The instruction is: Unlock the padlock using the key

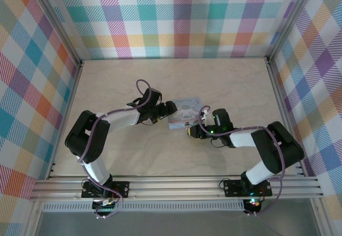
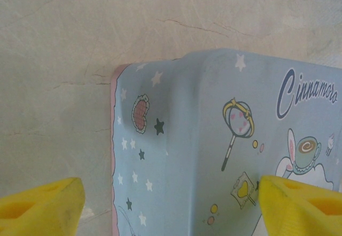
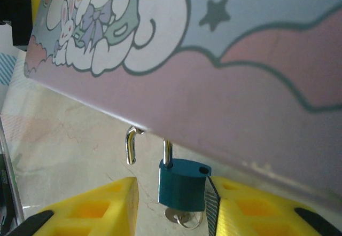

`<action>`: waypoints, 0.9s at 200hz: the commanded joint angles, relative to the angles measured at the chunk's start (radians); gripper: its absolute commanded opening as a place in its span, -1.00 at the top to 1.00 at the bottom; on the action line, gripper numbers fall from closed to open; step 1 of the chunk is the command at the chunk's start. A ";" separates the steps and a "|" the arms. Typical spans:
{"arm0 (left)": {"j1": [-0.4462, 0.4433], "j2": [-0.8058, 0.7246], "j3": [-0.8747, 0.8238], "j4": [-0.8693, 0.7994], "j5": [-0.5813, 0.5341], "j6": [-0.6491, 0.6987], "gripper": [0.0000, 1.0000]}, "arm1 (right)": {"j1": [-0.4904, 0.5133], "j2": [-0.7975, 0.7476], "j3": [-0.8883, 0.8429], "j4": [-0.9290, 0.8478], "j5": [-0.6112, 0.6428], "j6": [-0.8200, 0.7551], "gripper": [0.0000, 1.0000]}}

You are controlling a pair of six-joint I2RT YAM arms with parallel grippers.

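Right wrist view gives you the small teal-green block-shaped padlock (image 3: 181, 185) hanging at the edge of the pale blue rectangular cartoon-printed tin (image 3: 214, 60). One end of its silver shackle (image 3: 131, 142) is hooked free, and the thin grey metal key (image 3: 181, 220) is at its underside. Your right claw (image 3: 176, 187) stands partly open around the lock, with a clear gap on one side, so it grips nothing. From above, the tin sits about mid-table (image 1: 133, 81), with the lock on its near edge. Your left claw (image 2: 171, 185) is spread wide, one yellow finger (image 2: 299, 204) over the tin and the other off its edge. It does not hold the tin.
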 commanded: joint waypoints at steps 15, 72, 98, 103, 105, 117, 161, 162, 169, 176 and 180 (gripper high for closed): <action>-0.005 0.001 -0.018 -0.097 -0.033 0.001 -0.67 | 0.008 0.034 0.025 0.093 0.005 -0.002 0.24; -0.012 0.004 -0.016 -0.097 -0.031 -0.003 -0.67 | 0.008 0.064 0.022 0.201 0.013 0.004 0.26; -0.017 0.008 -0.013 -0.096 -0.031 -0.007 -0.67 | 0.010 0.091 0.024 0.232 -0.002 0.015 0.27; -0.018 0.009 -0.013 -0.096 -0.032 -0.007 -0.67 | 0.010 0.095 0.024 0.236 -0.002 0.017 0.27; -0.018 0.010 -0.012 -0.097 -0.031 -0.007 -0.67 | 0.010 0.096 0.023 0.237 -0.002 0.018 0.27; -0.020 0.014 -0.011 -0.097 -0.032 -0.007 -0.67 | 0.011 0.106 0.023 0.241 -0.005 0.020 0.30; -0.025 0.022 -0.001 -0.099 -0.032 -0.010 -0.67 | 0.019 0.140 0.021 0.287 -0.016 0.044 0.43; -0.025 0.022 -0.001 -0.099 -0.031 -0.010 -0.67 | 0.020 0.141 0.021 0.289 -0.016 0.046 0.44; -0.026 0.021 -0.001 -0.099 -0.033 -0.009 -0.67 | 0.021 0.151 0.017 0.310 -0.017 0.058 0.46; -0.026 0.023 -0.001 -0.099 -0.034 -0.010 -0.67 | 0.021 0.160 0.015 0.328 -0.020 0.071 0.50; -0.028 0.022 -0.003 -0.100 -0.035 -0.009 -0.67 | 0.020 0.163 0.013 0.338 -0.021 0.082 0.51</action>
